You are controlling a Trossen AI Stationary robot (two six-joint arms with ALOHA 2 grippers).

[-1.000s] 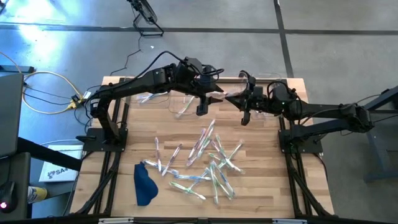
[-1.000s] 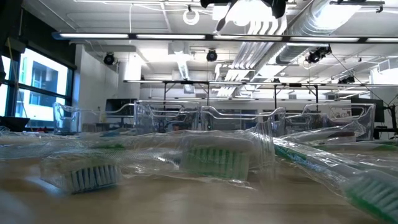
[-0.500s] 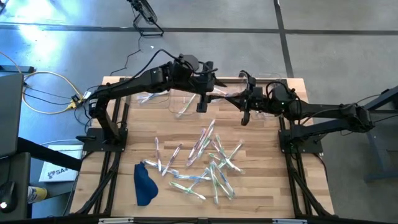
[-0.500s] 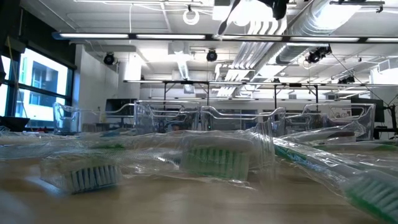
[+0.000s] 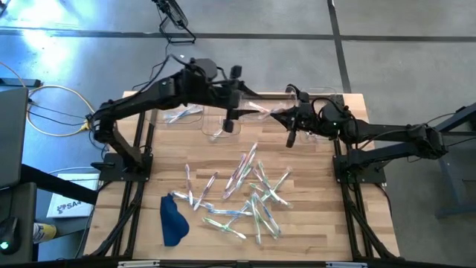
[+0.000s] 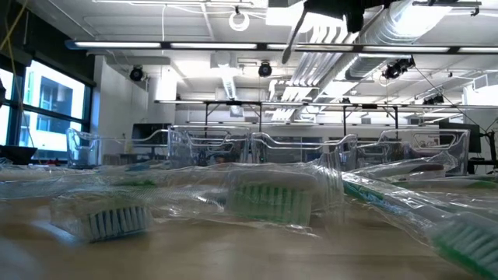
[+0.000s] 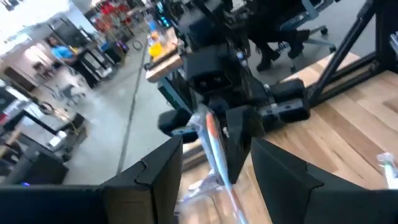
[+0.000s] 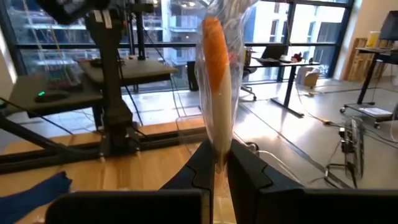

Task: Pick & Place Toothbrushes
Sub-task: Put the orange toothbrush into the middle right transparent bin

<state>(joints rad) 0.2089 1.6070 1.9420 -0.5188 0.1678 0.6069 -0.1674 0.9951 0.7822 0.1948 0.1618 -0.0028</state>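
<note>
One wrapped toothbrush [image 5: 262,110] with an orange-pink handle [image 8: 214,74] is held high above the table's far part, with my right gripper [image 5: 288,117] shut on it. My left gripper [image 5: 236,103] is open and faces it from the left. In the left wrist view its fingers stand on either side of the toothbrush [image 7: 211,140] without touching it. The other toothbrushes [image 5: 249,186] lie loose in a heap on the wood at mid-table. The low view shows the held toothbrush [image 6: 292,39] slanting down from a dark gripper at the top edge. My right gripper pinches the wrapped toothbrush at one end [image 8: 216,163] between its two fingers. The fingers come about level from the table's right. The toothbrush runs on past the fingertips toward my left gripper, lifted clear of the table.
Clear plastic bins [image 5: 186,115] [image 5: 320,112] stand along the table's far edge, under and behind both grippers. A dark blue cloth [image 5: 172,219] lies near the front left. Bare wood shows at the table's left and front right.
My left gripper has risen and drawn back toward the table's far left, rolling about its own line, and it has stayed open. The toothbrush has stayed in my right gripper, tipping slightly.
</note>
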